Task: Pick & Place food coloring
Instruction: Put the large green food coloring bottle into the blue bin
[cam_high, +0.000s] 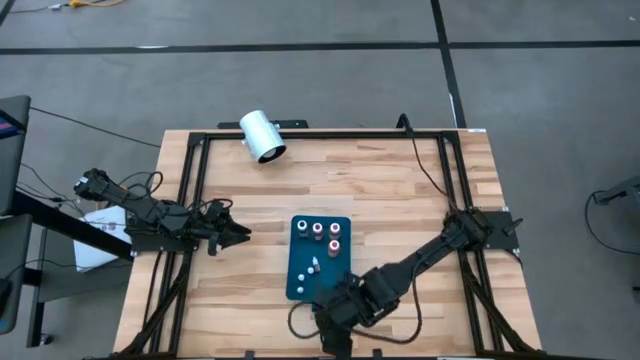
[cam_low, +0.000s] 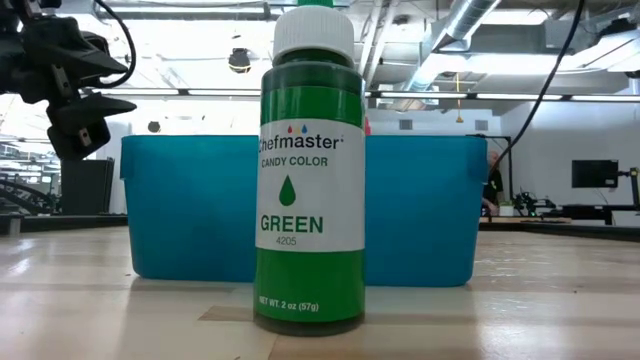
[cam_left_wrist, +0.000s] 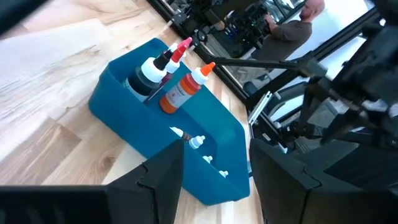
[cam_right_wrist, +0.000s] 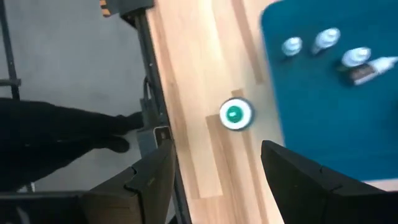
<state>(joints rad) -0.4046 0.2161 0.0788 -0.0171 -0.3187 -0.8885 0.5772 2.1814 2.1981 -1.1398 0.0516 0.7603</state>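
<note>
A green food coloring bottle (cam_low: 310, 170) with a white cap stands upright on the wood just in front of the blue bin (cam_low: 190, 205). From above it shows as a white cap with a green tip (cam_right_wrist: 235, 115). More bottles with red, orange and white tips (cam_left_wrist: 171, 78) stand inside the bin (cam_high: 320, 258). My right gripper (cam_right_wrist: 217, 186) is open and hovers above the green bottle, pointing down and touching nothing; its arm hides that bottle in the high view. My left gripper (cam_left_wrist: 217, 180) is open at the table's left (cam_high: 240, 235), facing the bin.
A white cylinder (cam_high: 262, 136) lies on its side at the table's far edge. Black frame rails (cam_high: 190, 200) run along the table's sides. Bare wood lies left and right of the bin. A person (cam_left_wrist: 305, 18) is in the room beyond the table.
</note>
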